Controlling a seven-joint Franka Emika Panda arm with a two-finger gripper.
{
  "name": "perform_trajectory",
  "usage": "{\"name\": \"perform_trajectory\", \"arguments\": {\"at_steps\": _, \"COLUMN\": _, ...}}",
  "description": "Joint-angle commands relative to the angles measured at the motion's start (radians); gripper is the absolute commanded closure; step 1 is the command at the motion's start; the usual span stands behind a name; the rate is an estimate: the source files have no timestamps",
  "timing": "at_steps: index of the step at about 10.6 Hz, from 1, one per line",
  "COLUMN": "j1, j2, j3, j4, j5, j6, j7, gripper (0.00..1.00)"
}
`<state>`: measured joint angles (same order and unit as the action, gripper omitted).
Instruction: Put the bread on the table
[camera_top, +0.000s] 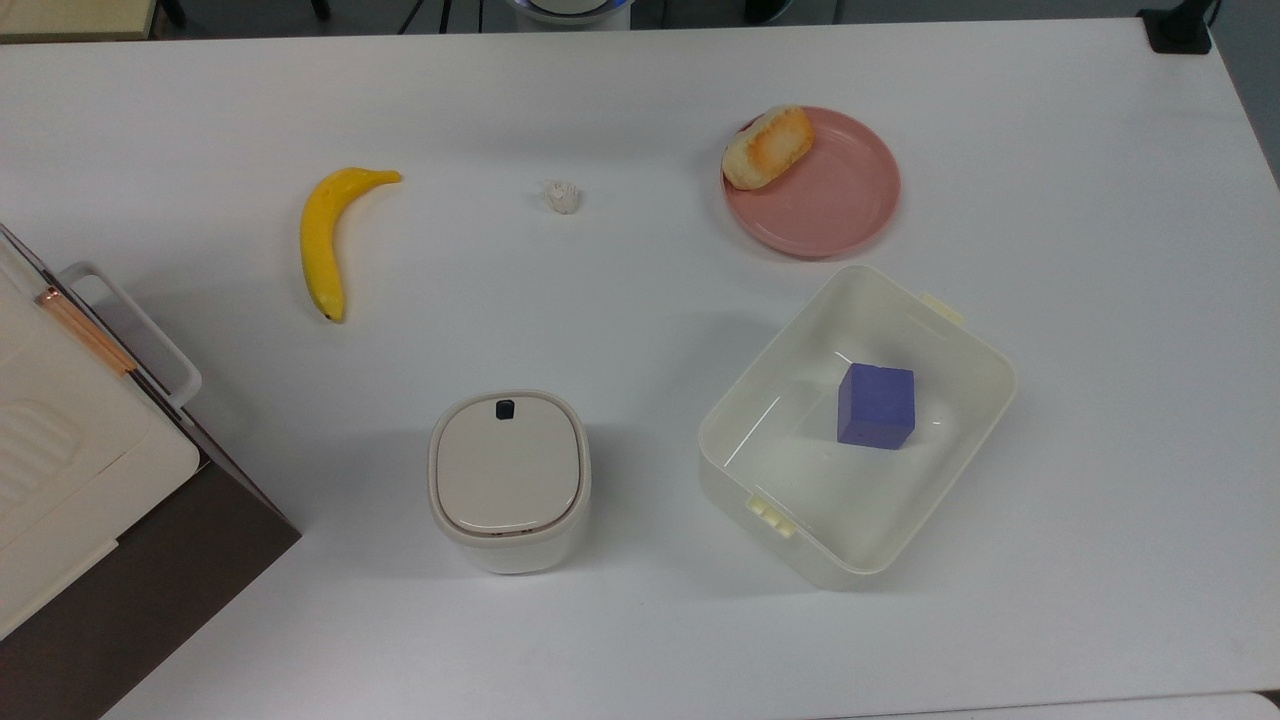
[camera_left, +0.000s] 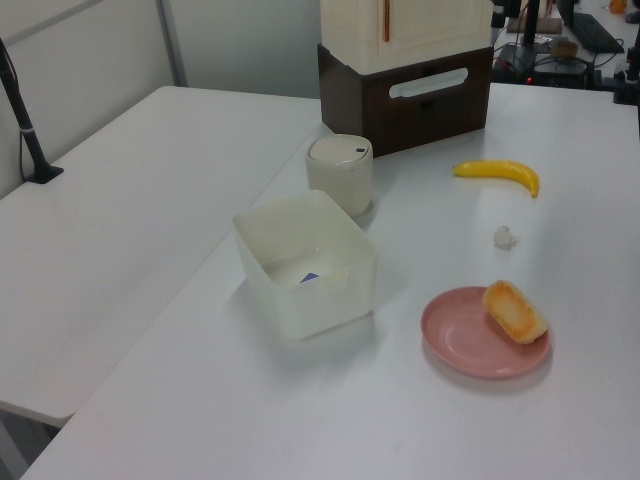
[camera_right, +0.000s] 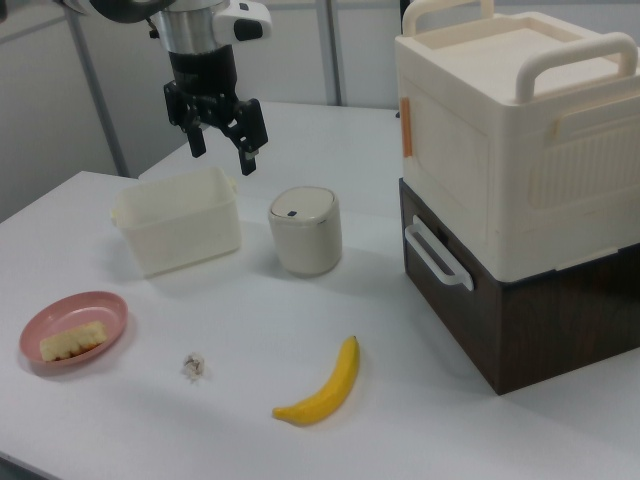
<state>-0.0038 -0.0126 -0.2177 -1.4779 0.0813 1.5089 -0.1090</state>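
In the top view, going left to right, the banana (camera_top: 322, 240) and a tiny white lump (camera_top: 563, 197) lie on the white counter (camera_top: 1100, 300), then the bread (camera_top: 767, 147) rests on the pink plate's (camera_top: 840, 215) upper-left rim. Perched there, it could roll off or tip the plate if pinched off-centre. In the right view the gripper (camera_right: 222, 140) hangs high above the tub (camera_right: 178, 232), pointing down, fingers spread wide and empty, well apart from the bread.

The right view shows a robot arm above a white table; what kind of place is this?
Probably a robot lab or test room: the gripper hangs open over a white table set with props, such as a banana and bread on a pink plate.
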Motion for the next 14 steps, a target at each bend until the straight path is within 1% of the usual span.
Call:
{"name": "perform_trajectory", "arguments": {"at_steps": 1, "j1": 0.013, "j2": -0.013, "j3": -0.015, "j4": -0.006, "j5": 0.005, "j6": -0.015, "j7": 0.022, "gripper": 0.0}}
{"name": "perform_trajectory", "arguments": {"at_steps": 9, "j1": 0.014, "j2": -0.013, "j3": -0.011, "j4": -0.005, "j5": -0.001, "j6": -0.016, "j7": 0.02, "gripper": 0.0}}
{"name": "perform_trajectory", "arguments": {"at_steps": 11, "j1": 0.016, "j2": -0.01, "j3": -0.006, "j4": -0.005, "j5": -0.023, "j6": -0.016, "j7": 0.026, "gripper": 0.0}}
{"name": "perform_trajectory", "arguments": {"at_steps": 14, "j1": 0.014, "j2": -0.01, "j3": -0.009, "j4": -0.005, "j5": -0.026, "j6": -0.015, "j7": 0.026, "gripper": 0.0}}
